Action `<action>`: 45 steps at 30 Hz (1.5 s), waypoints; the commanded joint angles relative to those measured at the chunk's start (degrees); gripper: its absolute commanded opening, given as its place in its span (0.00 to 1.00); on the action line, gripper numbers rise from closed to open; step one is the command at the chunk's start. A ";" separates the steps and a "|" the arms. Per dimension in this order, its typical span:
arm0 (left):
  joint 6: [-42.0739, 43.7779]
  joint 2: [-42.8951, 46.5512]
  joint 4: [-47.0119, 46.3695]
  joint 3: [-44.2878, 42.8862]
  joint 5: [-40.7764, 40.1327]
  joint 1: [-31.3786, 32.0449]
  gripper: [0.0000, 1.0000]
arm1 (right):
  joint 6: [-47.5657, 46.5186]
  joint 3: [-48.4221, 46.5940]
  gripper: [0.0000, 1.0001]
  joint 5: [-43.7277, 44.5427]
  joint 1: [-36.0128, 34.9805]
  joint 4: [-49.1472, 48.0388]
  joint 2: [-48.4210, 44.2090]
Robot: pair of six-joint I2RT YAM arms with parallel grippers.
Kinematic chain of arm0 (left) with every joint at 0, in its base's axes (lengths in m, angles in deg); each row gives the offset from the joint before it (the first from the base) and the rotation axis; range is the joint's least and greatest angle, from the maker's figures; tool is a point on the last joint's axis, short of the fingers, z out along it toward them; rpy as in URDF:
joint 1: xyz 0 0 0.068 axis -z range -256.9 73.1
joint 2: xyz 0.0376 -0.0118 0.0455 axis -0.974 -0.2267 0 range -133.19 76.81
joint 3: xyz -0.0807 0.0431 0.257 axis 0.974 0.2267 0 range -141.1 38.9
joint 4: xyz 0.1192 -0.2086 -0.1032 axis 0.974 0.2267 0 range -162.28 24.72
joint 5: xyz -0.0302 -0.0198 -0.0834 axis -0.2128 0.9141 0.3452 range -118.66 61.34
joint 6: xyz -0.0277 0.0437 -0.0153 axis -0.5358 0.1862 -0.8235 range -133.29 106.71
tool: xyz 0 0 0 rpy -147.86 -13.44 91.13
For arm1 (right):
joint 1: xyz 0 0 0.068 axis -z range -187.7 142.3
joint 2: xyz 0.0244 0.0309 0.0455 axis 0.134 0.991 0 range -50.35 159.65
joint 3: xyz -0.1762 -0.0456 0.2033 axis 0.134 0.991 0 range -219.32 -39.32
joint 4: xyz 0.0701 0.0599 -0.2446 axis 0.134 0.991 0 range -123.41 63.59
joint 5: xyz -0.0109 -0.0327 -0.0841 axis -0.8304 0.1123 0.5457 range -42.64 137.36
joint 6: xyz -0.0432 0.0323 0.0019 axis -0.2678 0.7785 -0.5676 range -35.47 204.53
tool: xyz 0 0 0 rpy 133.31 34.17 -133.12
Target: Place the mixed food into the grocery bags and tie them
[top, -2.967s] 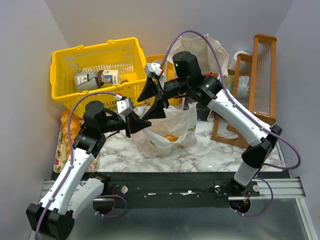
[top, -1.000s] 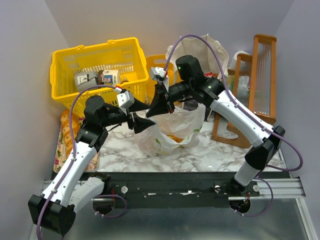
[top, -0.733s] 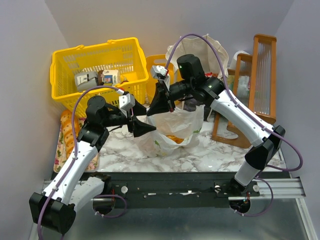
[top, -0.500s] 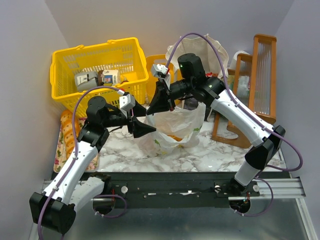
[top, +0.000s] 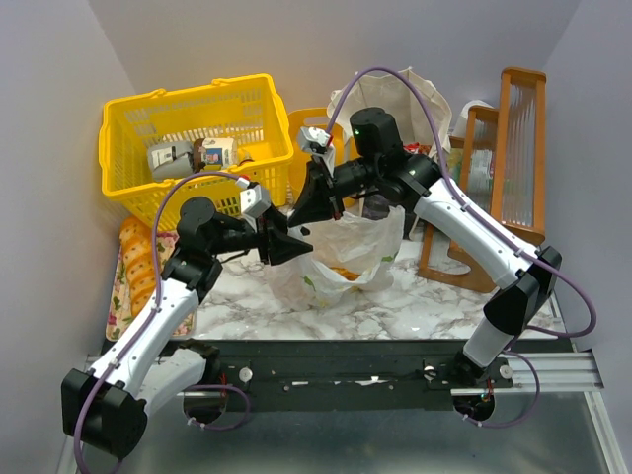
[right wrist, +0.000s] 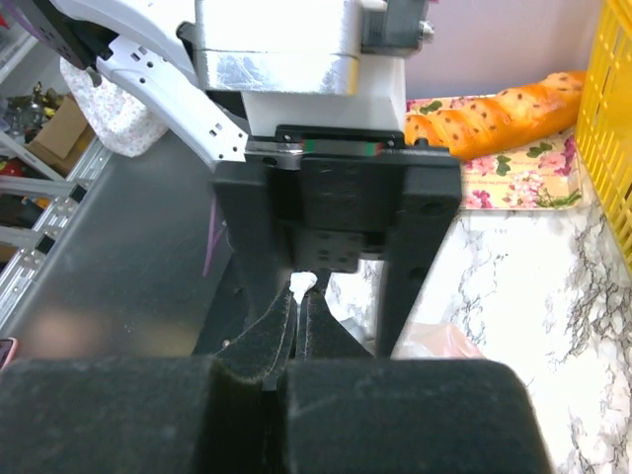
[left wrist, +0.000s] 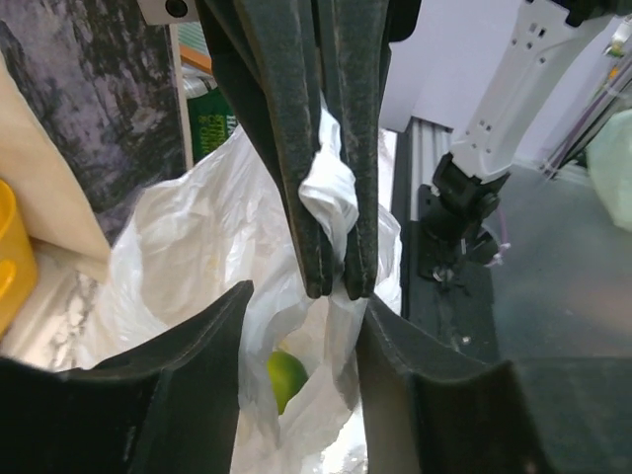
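Note:
The white plastic grocery bag [top: 346,252] stands mid-table, and an orange [top: 344,273] shows through it. My right gripper [top: 314,215] is shut on a bunched handle of the bag [left wrist: 331,193] and holds it up. The left gripper [top: 302,243] sits just below, its jaws apart on either side of the hanging plastic strip [left wrist: 341,341]. A green round fruit [left wrist: 286,380] lies inside the bag. In the right wrist view a white nub of plastic [right wrist: 303,284] pokes out between the shut fingers of the right gripper [right wrist: 301,296]. The beige canvas tote [top: 410,99] stands behind.
A yellow basket [top: 188,138] with cartons sits back left. A bread loaf lies on a floral cloth at the left edge. A wooden rack [top: 504,178] stands at the right. A smaller yellow container [top: 311,123] is behind the bag.
The left gripper has moved right, in under the right gripper, and its jaws have widened around the bag's plastic. My right gripper has taken hold of the handle.

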 commanded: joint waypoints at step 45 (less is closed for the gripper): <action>0.08 -3.31 4.33 -1.31 -1.48 -7.11 0.00 | -8.36 34.77 0.78 -14.92 27.60 -5.93 -20.07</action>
